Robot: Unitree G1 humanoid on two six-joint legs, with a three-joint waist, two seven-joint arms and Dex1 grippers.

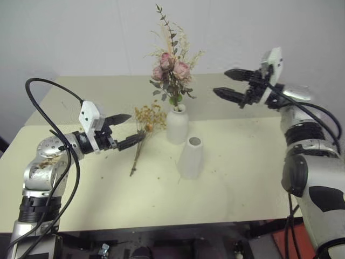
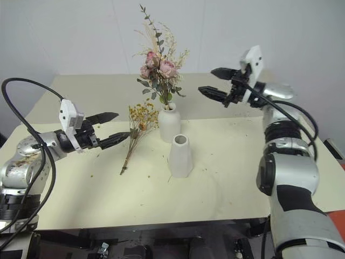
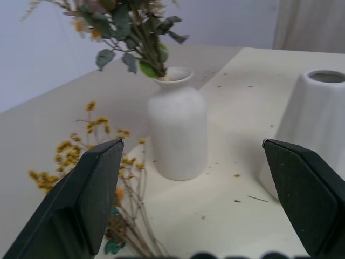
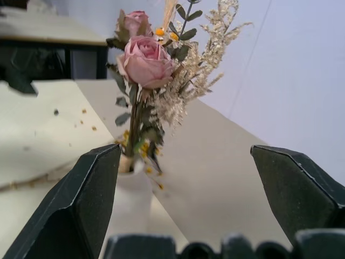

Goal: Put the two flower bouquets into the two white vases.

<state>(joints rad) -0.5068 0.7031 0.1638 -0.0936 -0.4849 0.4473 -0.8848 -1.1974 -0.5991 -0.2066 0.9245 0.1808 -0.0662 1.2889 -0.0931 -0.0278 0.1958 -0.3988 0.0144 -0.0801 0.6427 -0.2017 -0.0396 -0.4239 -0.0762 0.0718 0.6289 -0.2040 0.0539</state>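
Pink roses (image 1: 171, 67) stand upright in the round bottle vase (image 1: 177, 125); the right wrist view shows their petals close. The yellow bunch (image 1: 144, 127) lies flat on the table (image 1: 242, 178) beside it, near the empty cone vase (image 1: 191, 157). The left gripper (image 1: 127, 130) gapes wide above the table, holding nothing; the right gripper (image 1: 229, 85) hangs wide open, empty.

Cone vase (image 1: 191, 157) has bare table (image 1: 108, 189) in front and to its right; mouth unobstructed. Bottle vase (image 1: 177, 124) w/ rose bouquet (image 1: 172, 67) stands just behind, yellow bunch (image 1: 144, 127) lies to its left.
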